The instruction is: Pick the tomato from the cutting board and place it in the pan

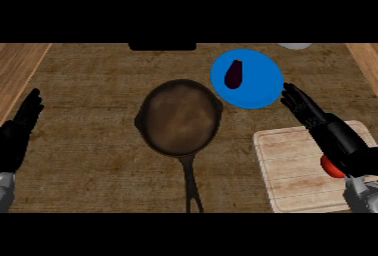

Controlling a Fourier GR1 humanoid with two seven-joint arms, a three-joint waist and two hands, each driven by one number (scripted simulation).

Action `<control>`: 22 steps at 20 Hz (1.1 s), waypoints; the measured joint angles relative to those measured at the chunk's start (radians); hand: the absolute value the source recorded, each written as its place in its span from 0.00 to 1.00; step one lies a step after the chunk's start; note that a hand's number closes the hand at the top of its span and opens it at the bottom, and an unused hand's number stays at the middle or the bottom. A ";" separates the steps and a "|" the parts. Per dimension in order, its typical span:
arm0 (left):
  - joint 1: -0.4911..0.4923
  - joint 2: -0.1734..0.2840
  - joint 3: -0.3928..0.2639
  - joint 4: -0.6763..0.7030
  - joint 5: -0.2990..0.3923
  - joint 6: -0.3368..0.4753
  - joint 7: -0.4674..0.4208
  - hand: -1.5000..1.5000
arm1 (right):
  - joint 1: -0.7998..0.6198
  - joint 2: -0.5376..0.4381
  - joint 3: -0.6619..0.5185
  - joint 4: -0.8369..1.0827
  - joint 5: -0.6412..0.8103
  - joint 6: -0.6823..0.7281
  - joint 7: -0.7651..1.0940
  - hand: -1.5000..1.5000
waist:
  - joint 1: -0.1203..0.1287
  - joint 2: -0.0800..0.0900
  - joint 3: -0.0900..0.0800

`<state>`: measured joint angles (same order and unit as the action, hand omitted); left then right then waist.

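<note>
A red tomato (330, 167) lies on the pale wooden cutting board (295, 170) at the lower right, mostly hidden under my right hand. My right hand (328, 132) stretches over the board with its fingers straight, pointing up and left toward the blue plate; it is open and holds nothing. The dark pan (179, 117) sits in the middle of the counter, its handle pointing toward me, with nothing in it. At the left edge my left hand (18, 131) rests open, fingers up.
A blue plate (255, 95) with a dark purple eggplant (235, 74) on it lies behind the board, right of the pan. A black object (162, 46) and a grey one (295, 46) show at the far edge. Light wooden strips border the counter on both sides.
</note>
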<state>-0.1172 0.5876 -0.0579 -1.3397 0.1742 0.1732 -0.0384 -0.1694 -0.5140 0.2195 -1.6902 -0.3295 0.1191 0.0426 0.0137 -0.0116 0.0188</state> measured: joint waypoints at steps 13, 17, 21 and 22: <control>-0.056 -0.201 -0.021 -0.125 0.144 0.028 0.099 0.50 | -0.053 -0.273 -0.296 0.263 -0.126 0.575 -0.428 0.00 | -0.013 0.021 -0.009; -0.063 -0.215 -0.028 -0.145 0.155 0.030 0.122 0.50 | -0.038 -0.365 -0.363 0.359 0.002 0.576 -0.549 0.00 | 0.000 0.025 -0.008; -0.069 -0.221 -0.036 -0.157 0.157 0.028 0.139 0.50 | -0.041 -0.442 -0.370 0.379 0.133 0.520 -0.662 0.00 | 0.013 0.026 -0.008; -0.078 -0.221 -0.035 -0.158 0.159 0.028 0.148 0.50 | -0.043 -0.451 -0.358 0.380 0.165 0.500 -0.690 0.00 | 0.016 0.027 -0.008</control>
<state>-0.1951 0.3663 -0.0933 -1.4977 0.3337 0.2016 0.1098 -0.2125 -0.9647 -0.1385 -1.3106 -0.1641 0.6195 -0.6474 0.0295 0.0151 0.0105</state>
